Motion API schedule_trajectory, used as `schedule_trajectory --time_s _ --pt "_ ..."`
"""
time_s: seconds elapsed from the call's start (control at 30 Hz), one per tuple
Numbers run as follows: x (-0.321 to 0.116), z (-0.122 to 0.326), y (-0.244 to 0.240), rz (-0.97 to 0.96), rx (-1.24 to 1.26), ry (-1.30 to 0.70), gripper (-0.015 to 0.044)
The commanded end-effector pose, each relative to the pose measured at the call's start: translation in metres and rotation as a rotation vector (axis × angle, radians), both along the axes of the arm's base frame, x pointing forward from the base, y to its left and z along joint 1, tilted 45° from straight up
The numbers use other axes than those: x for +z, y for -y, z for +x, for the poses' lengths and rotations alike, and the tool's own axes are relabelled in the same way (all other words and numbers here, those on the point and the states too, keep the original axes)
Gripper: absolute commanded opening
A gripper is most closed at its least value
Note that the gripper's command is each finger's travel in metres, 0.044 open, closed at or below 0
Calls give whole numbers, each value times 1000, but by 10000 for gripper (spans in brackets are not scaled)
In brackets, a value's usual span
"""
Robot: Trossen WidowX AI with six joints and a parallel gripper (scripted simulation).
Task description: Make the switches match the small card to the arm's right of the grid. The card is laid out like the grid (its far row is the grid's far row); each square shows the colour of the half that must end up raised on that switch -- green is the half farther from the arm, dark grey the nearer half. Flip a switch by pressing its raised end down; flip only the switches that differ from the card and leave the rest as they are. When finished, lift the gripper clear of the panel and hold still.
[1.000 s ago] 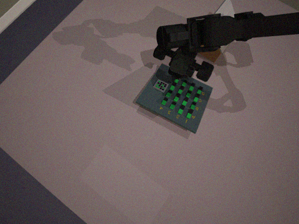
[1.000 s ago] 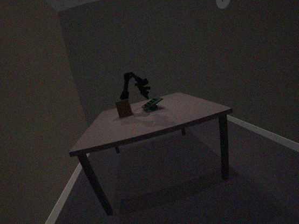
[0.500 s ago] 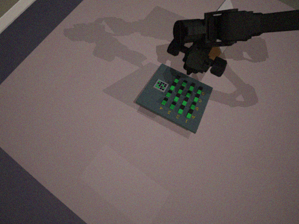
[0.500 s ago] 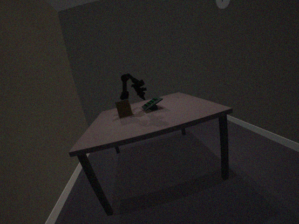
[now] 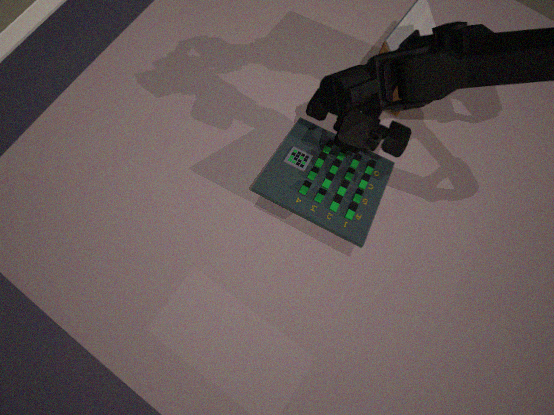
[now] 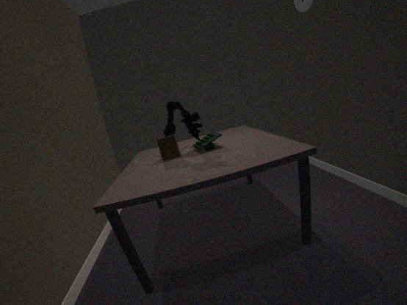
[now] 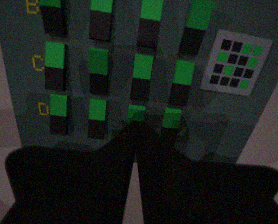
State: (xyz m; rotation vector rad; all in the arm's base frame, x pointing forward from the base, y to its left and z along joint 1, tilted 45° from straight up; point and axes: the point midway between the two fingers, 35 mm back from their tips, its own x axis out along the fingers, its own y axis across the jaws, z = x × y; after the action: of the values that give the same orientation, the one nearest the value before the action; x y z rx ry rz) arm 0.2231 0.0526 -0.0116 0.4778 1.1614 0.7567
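The tilted switch panel has four columns of green-and-dark switches. The small card is beside the grid. From the far row, it reads dark, dark, green, green; green, dark, dark, green; dark, green, dark, dark; dark, dark, dark, green. My gripper is shut and empty, its tips low at near row D, between the third and fourth columns. They partly cover the third D switch and the dark half of the fourth D switch. Whether they touch is unclear. Many raised ends are too dim to tell.
A tilted board stands on the table beside the arm. It also shows as a pale wedge behind the arm in the top view. The arm casts shadows over the table and the panel.
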Motion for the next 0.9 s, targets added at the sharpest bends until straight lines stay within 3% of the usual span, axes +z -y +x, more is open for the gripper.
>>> schedule_trajectory --time_s 0.0,0.87 --pt "-3 0 -4 6 -4 -6 0" --pt "-10 2 -13 7 -4 -6 0"
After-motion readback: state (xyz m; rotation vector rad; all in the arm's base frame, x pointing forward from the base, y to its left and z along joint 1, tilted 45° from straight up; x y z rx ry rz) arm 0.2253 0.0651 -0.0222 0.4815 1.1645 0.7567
